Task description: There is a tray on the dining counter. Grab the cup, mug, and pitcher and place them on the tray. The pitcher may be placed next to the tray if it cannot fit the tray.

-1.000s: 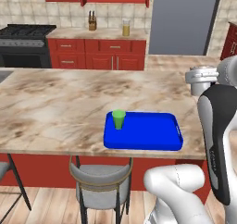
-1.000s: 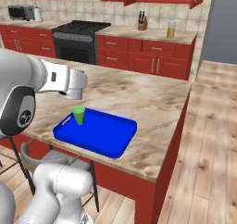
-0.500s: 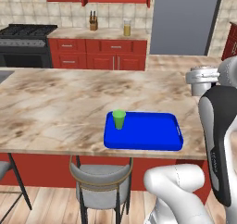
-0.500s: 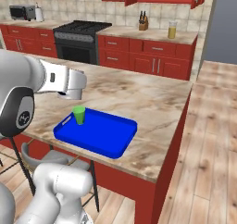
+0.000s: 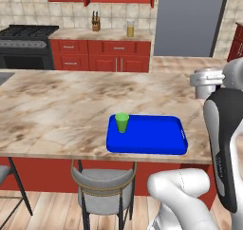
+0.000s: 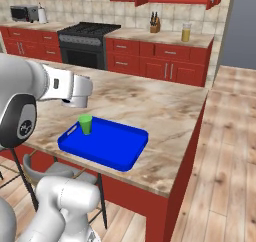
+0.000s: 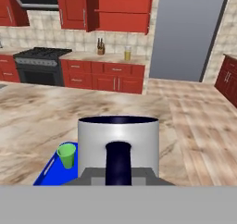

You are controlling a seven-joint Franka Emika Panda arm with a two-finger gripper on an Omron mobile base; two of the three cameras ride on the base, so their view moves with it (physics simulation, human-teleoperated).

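Note:
The grey mug (image 7: 118, 144) with its dark handle is close in front of the hand camera, and my gripper (image 7: 118, 173) is shut on it. It hangs above the right end of the dining counter (image 5: 57, 110); the mug (image 5: 207, 77) shows there beside my arm. The green cup (image 5: 122, 122) stands upright in the left end of the blue tray (image 5: 152, 143). From the right base view the cup (image 6: 86, 124) and tray (image 6: 117, 148) lie just below my hand. The pitcher (image 5: 130, 28) of orange liquid stands on the far wall counter, also visible as the pitcher (image 6: 186, 32).
A knife block (image 5: 95, 22) stands left of the pitcher. A black stove (image 5: 26, 32) sits at the far left, and a grey fridge (image 5: 190, 20) at the back right. A grey-seated stool (image 5: 102, 184) is tucked under the counter's near edge.

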